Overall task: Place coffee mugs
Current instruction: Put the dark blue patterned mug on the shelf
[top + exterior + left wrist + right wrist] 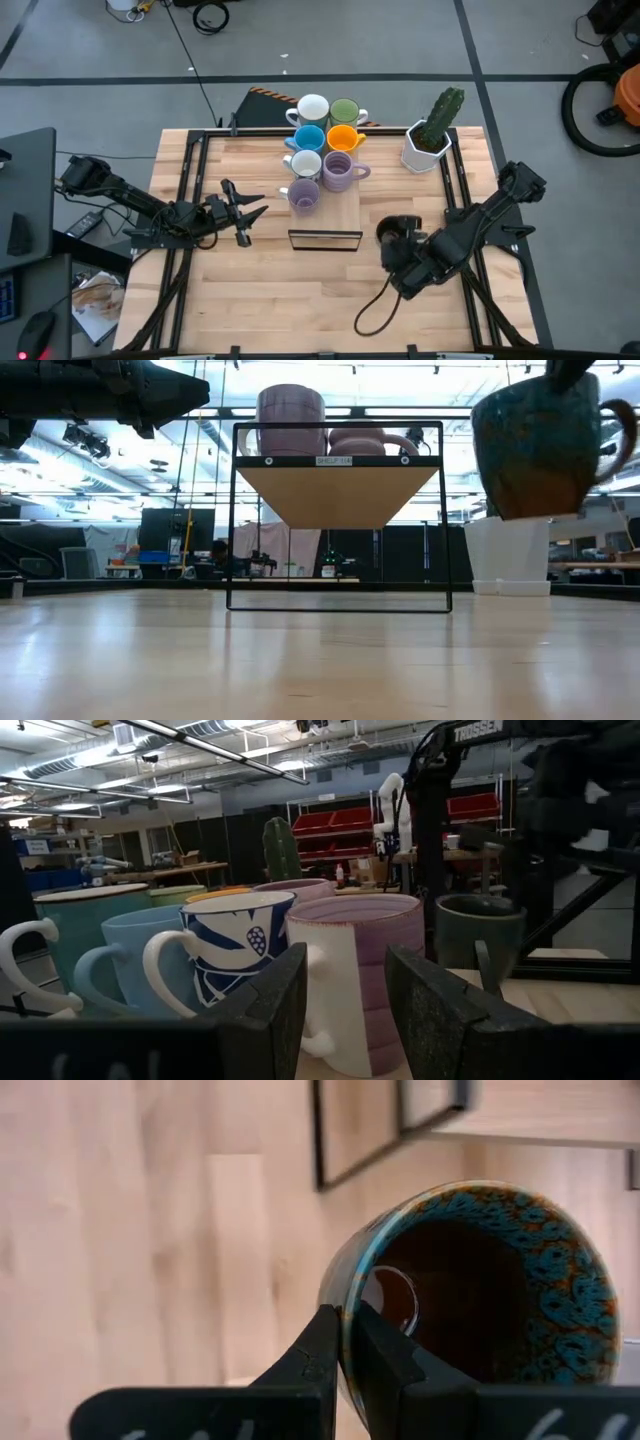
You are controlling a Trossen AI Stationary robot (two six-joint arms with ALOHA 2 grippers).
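Several coffee mugs stand on a raised wooden shelf (342,208) at the table's middle: white (313,108), green (345,110), blue (309,137), orange (343,137), and two lavender ones (340,170) nearest the front. My right gripper (345,1342) is shut on a dark brown mug (540,445) with a teal-speckled inside, right of the shelf's front edge. My left gripper (250,212) stands open left of the shelf, level, pointing at the mugs, with nothing between its fingers (270,1010). My right gripper pinches the dark mug's wall at the rim (347,1308), one finger inside (385,1360) and one outside (315,1355). The fingers come steeply from above. The mug hangs below them, lifted clear of the table, mouth up and slightly tilted, its handle (622,435) at the side.
A white hexagonal pot with a green cactus (432,135) stands at the table's far right. A black cable (375,310) loops in the air near the right arm. The shelf stands on a black wire frame (338,600). Bare wood lies along the near edge.
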